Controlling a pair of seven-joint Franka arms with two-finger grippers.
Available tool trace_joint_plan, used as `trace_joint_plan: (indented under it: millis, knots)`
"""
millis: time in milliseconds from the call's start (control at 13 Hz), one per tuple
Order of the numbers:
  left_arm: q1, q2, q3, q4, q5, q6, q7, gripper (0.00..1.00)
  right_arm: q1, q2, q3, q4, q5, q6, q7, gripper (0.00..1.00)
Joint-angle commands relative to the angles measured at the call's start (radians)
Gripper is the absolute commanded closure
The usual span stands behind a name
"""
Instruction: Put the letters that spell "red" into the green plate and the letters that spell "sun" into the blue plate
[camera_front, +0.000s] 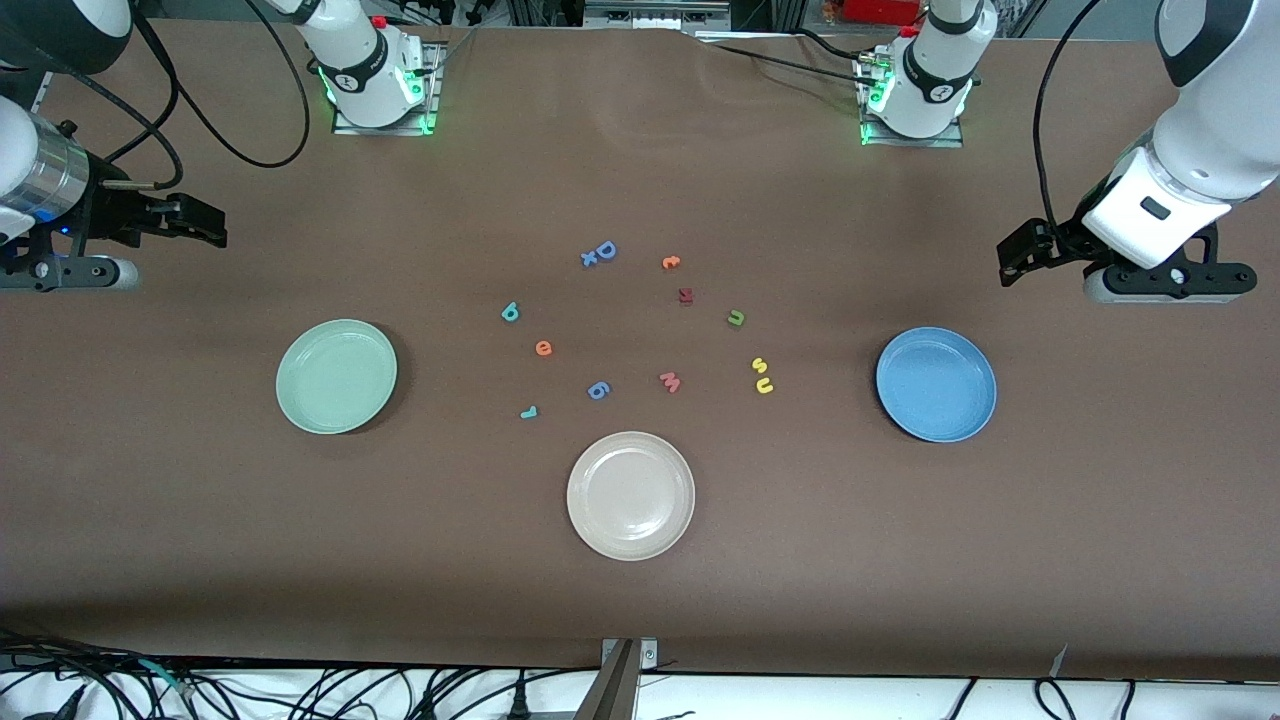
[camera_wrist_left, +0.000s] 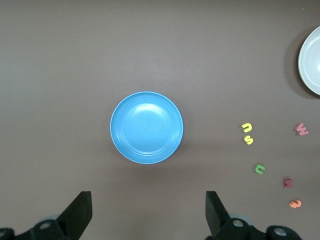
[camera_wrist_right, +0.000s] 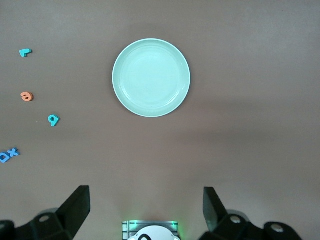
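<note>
Both end effectors are hanging wide open and empty: the right end effector (camera_wrist_right: 145, 212) is waiting over the counter's edge, nearer the tiny teal foam "r" (camera_front: 529, 411); the left end effector (camera_wrist_left: 149, 212) is nearer the tiny yellow foam "u" (camera_front: 764, 385).

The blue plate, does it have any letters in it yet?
No, the blue plate is bare inside, and the yellow letters lie on the table beside it.

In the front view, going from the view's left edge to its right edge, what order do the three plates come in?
green plate → cream-white plate → blue plate
</note>
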Motion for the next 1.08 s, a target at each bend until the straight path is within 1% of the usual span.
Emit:
trace_joint_plan:
  millis: [0, 154, 1002]
  knots:
    - [0.0, -0.001, 0.0, 0.005, 0.034, -0.004, 0.003, 0.0, -0.005, -0.006, 0.001, -0.002, 0.018, -0.016, -0.002, 0.0]
    - [0.0, -0.001, -0.002, 0.004, 0.034, -0.004, 0.003, 0.0, -0.004, -0.006, 0.001, -0.002, 0.031, -0.016, 0.003, 0.0]
    - [0.001, -0.002, 0.0, 0.004, 0.034, -0.005, 0.004, 0.0, -0.001, -0.004, 0.006, -0.002, 0.032, -0.016, 0.004, 0.0]
